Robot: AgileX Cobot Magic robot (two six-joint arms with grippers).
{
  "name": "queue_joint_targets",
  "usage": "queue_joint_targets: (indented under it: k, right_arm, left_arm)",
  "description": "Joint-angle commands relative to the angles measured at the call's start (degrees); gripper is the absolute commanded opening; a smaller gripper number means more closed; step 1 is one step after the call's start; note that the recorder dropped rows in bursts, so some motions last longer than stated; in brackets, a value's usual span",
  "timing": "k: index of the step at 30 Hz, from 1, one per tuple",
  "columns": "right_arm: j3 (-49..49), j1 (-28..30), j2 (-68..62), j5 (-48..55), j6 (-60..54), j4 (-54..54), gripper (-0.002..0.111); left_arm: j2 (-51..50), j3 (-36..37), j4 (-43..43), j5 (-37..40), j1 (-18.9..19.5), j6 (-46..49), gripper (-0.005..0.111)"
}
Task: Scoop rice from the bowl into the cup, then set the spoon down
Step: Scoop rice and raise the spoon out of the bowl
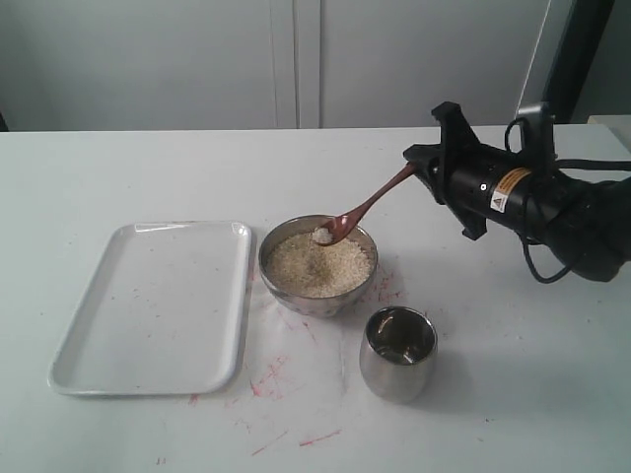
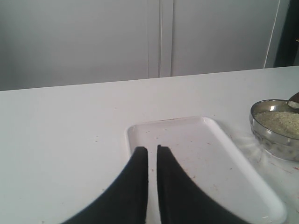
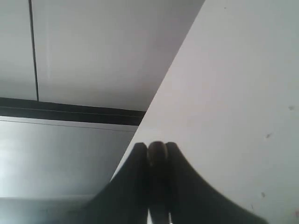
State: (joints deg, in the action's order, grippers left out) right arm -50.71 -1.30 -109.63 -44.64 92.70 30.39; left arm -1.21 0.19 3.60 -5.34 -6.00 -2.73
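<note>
The steel bowl [image 1: 286, 291] sits mid-table, full of off-white rice [image 1: 317, 266]. My right gripper [image 1: 422, 169] is shut on the handle end of the dark wooden spoon [image 1: 373, 204], which slopes down to the left. Its scoop rests at the bowl's far rim with a small heap of rice in it. The right wrist view shows the handle tip [image 3: 157, 151] pinched between the fingers. The steel cup [image 1: 397, 353] stands in front of the bowl, to the right. My left gripper [image 2: 151, 150] hovers short of the tray, its jaws almost touching and holding nothing. The bowl [image 2: 266, 135] shows at the right edge.
A white rectangular tray [image 1: 158, 301] lies left of the bowl, and the tray [image 2: 205, 149] also shows ahead of the left gripper. Red marks stain the table around the bowl and cup. A wall of pale cabinets runs behind the table.
</note>
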Motion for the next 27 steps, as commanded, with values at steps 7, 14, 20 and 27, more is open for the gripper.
queue_joint_targets:
  k: [7, 14, 20, 27]
  right_arm:
    - [0.1, 1.4, -0.8, -6.6, 3.5, 3.4, 0.0]
    - [0.2, 1.4, -3.5, -11.9, 3.7, 5.1, 0.0]
    - [0.2, 2.0, -5.3, -16.6, 3.7, 5.7, 0.0]
    - [0.2, 5.6, -5.3, -21.3, 3.7, 10.1, 0.0]
  left_arm:
    - [-0.2, -0.2, 0.2, -0.6, -0.1, -0.1, 0.014]
    - [-0.2, -0.2, 0.2, -0.6, -0.1, -0.1, 0.014]
    - [-0.2, -0.2, 0.2, -0.6, -0.1, -0.1, 0.014]
    - [-0.2, -0.2, 0.2, -0.6, -0.1, -0.1, 0.014]
